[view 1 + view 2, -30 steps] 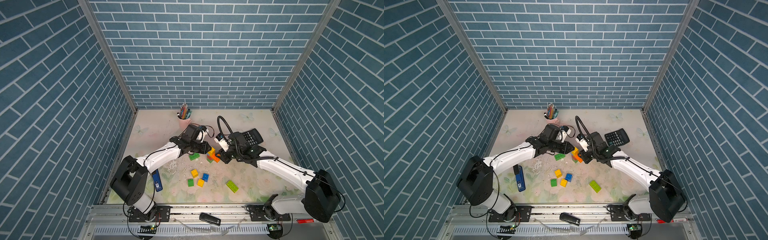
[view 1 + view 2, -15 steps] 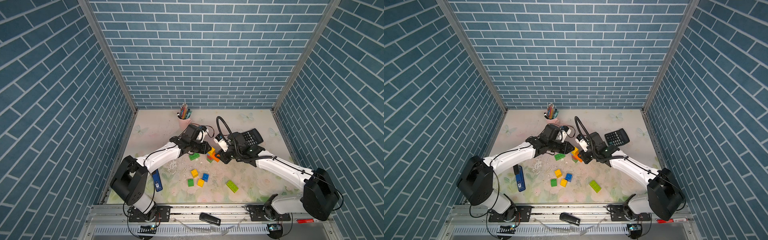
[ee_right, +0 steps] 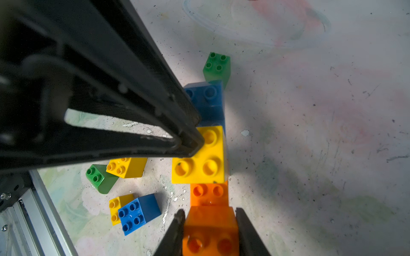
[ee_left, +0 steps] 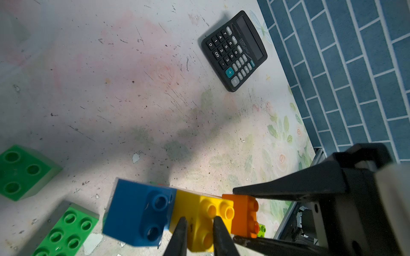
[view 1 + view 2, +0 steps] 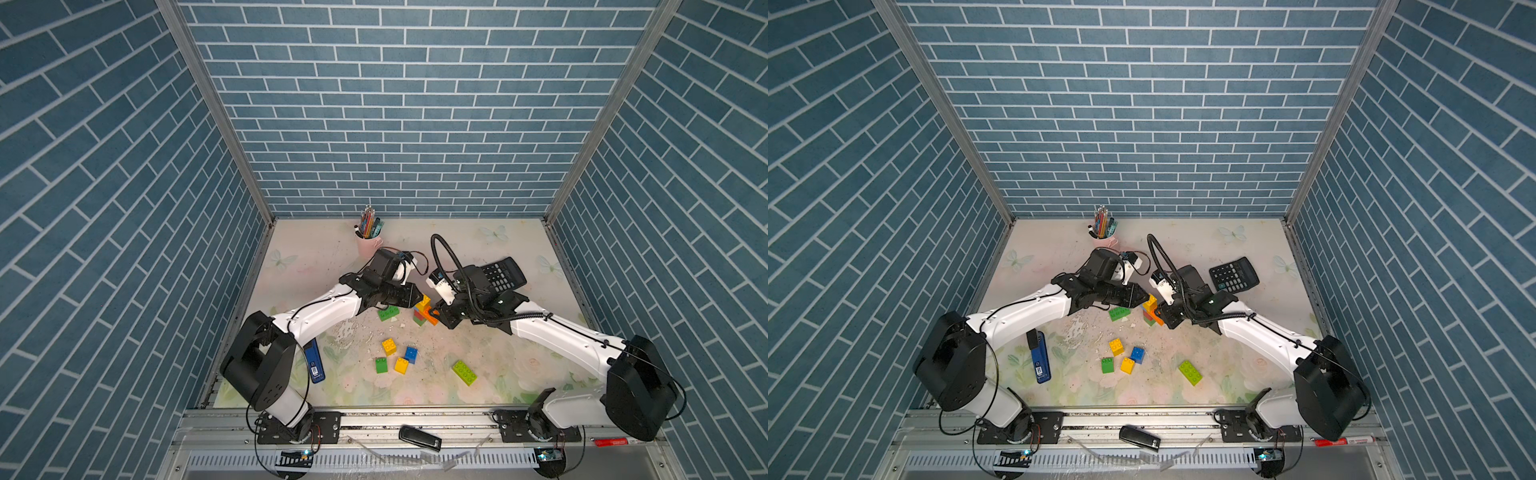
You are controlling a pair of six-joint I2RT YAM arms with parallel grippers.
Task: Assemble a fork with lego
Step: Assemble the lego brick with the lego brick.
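Joining step: my right claw grips the orange brick tight; left claw, part open, pins the yellow brick; next I judge a firm, square push.

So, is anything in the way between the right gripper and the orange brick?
Nothing visible. The right gripper is already shut on the orange brick; the left gripper is part open on the yellow brick beyond it, not between them.
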